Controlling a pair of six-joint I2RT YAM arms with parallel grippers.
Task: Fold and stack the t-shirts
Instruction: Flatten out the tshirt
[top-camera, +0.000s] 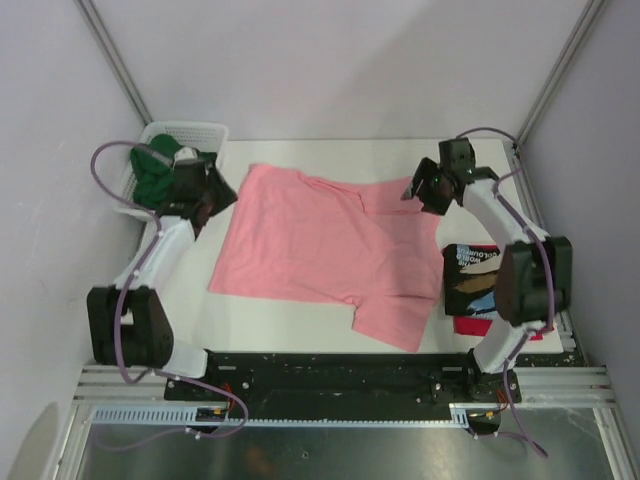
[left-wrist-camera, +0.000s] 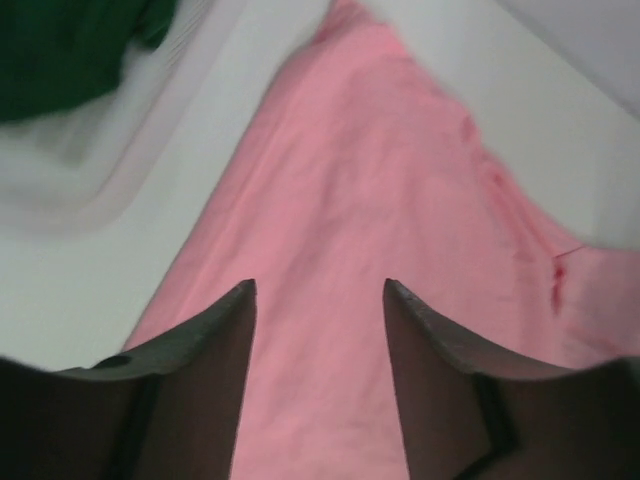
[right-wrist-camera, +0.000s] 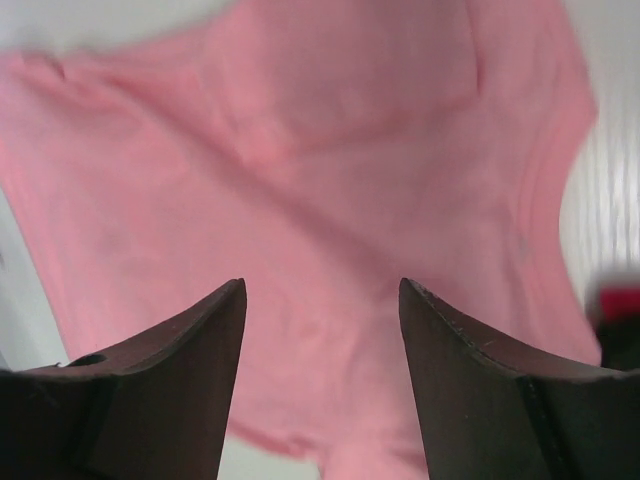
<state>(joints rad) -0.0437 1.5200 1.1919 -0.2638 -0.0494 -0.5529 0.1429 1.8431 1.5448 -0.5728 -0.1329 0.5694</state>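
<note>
A salmon-pink t-shirt lies spread on the white table, its far edge folded over near the collar. My left gripper hovers open above its far left corner, and the wrist view shows only pink cloth between the fingers. Over the shirt's far right corner my right gripper is open too, with pink cloth below and nothing held. A folded black t-shirt with print rests on a red one at the right. A dark green t-shirt sits in the basket.
The white mesh basket stands at the far left corner, close behind the left gripper. Grey walls enclose the table on three sides. The arm bases and a black rail run along the near edge.
</note>
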